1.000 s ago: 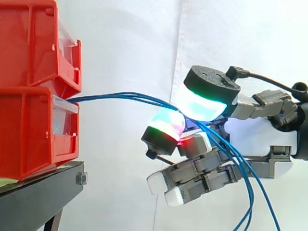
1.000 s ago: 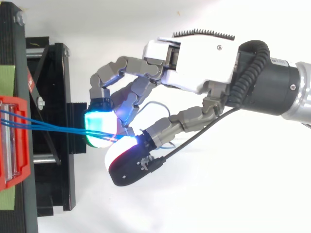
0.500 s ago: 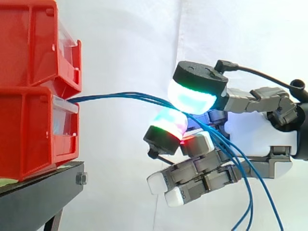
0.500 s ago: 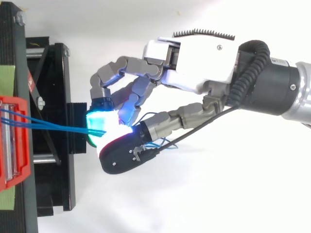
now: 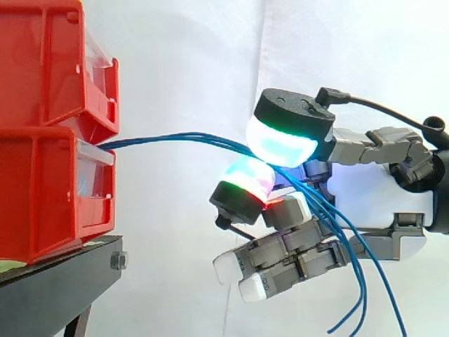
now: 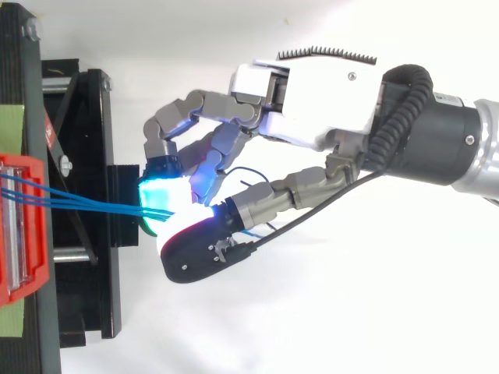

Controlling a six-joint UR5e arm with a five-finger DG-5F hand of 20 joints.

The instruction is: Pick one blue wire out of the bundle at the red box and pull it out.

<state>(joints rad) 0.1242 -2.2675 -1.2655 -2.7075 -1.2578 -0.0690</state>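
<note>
1. Two stacked red bins (image 5: 49, 140) sit on a black stand (image 5: 56, 281) at the left.
2. The hand (image 6: 312, 93) reaches in from the right, two glowing fingertips (image 5: 284, 144) pinching the blue wires, the other fingers curled beneath.
3. The blue wires (image 5: 175, 138) run from the lower bin's front through the pinch, then droop past the palm.

**Robot hand** (image 6: 327, 78): a smooth white shell covers the back, fixed with a small round screw. The finger links are grey and block-shaped, with darker pivots between them. **Fingertips** (image 5: 284, 144): the largest are thick rounded pads under black caps, glowing cyan and green, with red and magenta on one. Smaller white pads (image 5: 228, 265) are square-cut. **Wrist** (image 6: 437, 144): a black cylinder bearing one small screw, joined to a silver arm segment (image 6: 487, 152).
</note>
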